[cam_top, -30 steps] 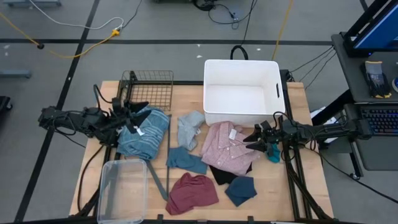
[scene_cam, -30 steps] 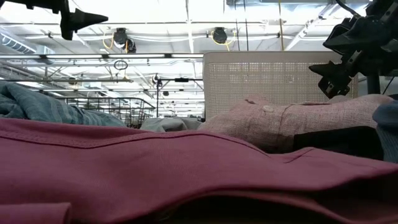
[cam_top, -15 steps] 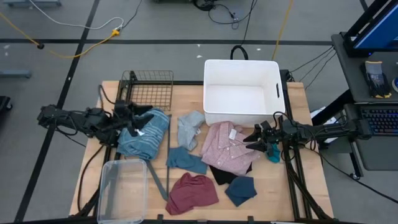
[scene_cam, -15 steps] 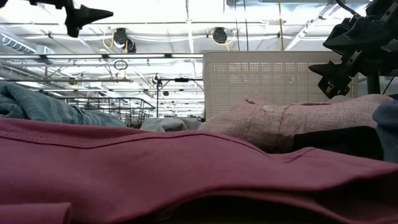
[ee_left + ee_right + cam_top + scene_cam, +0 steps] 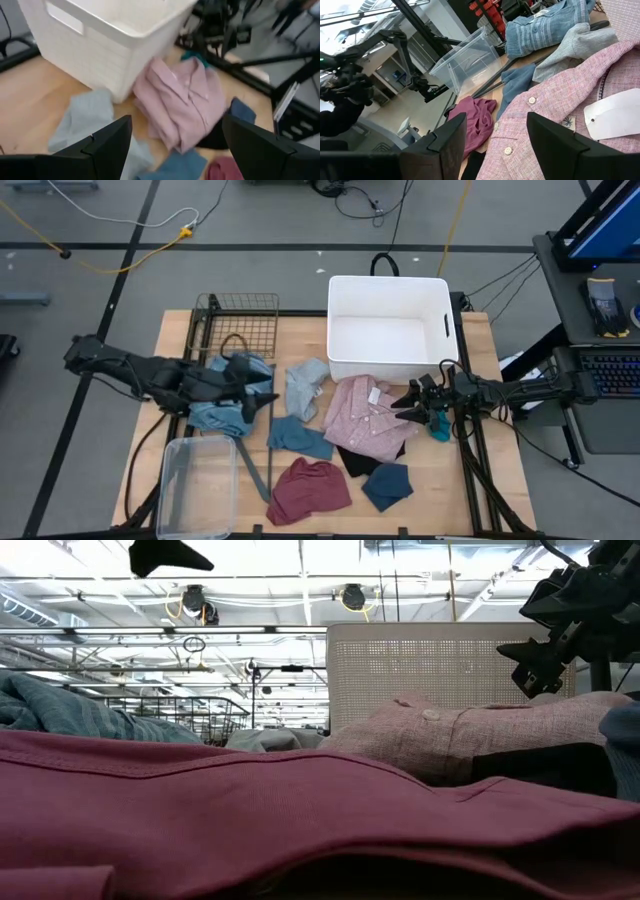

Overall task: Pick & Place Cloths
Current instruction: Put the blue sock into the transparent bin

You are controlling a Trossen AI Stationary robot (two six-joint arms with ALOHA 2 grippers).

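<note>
Several cloths lie spread on the table: the pink shirt [image 5: 368, 418] in front of the white tub, the blue striped top [image 5: 222, 416] at the left, a grey-blue piece [image 5: 304, 385], a teal-blue piece [image 5: 297, 437], a maroon piece [image 5: 310, 488], a navy piece [image 5: 388, 484] and a black piece [image 5: 352, 460]. My left gripper [image 5: 265, 395] hangs open above the right edge of the striped top, pointing toward the pink shirt [image 5: 185, 100]. My right gripper [image 5: 403, 398] hovers open over the pink shirt's right edge [image 5: 560, 100]. A small teal piece [image 5: 439, 426] lies under the right wrist.
The white plastic tub [image 5: 390, 330] stands at the far edge, right of centre. The wire basket [image 5: 240, 320] sits at the far left, and a clear plastic bin [image 5: 197, 485] at the near left. A dark bar [image 5: 270, 430] lies between the striped top and the teal-blue piece.
My left gripper has swung from over the striped top's far left part toward the table's right and slightly toward the near edge, ending over the top's right edge; it stays open. The right arm and the cloths have kept still.
</note>
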